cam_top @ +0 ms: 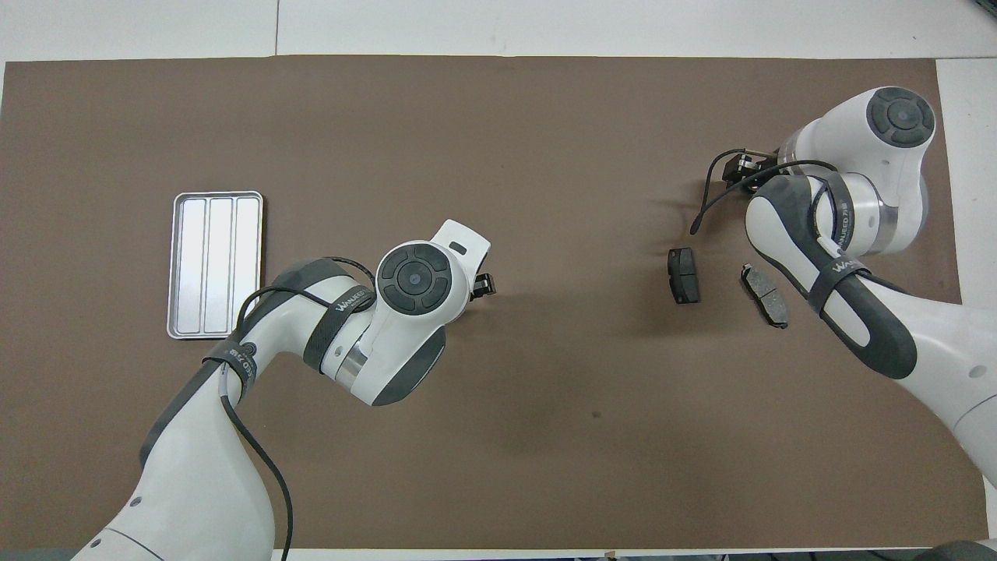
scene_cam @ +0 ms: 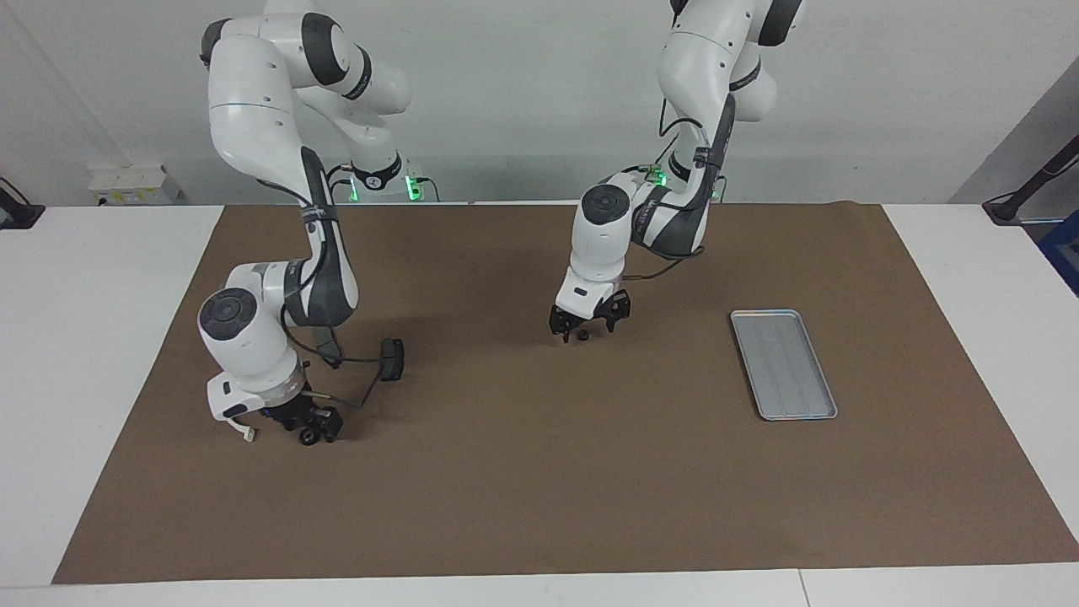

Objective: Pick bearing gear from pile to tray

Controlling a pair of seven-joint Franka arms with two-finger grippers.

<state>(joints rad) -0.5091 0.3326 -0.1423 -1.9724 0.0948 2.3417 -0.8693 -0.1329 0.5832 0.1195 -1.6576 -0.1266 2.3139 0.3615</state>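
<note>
Lower left of the facing view: the right gripper (scene_cam: 308, 428) is seen low over the brown mat (scene_cam: 539, 472) on the table (scene_cam: 50, 337), a small black ring (scene_cam: 308, 437) at its tip; whether the jaws are closed on it cannot be told. A dark grey plate (scene_cam: 392, 359) is seen just above it. At centre frame, the left gripper (scene_cam: 583, 324) is held low with jaws spread, a tiny black part (scene_cam: 582, 335) between them. At right, the tray (scene_cam: 783, 364) is seen empty.
</note>
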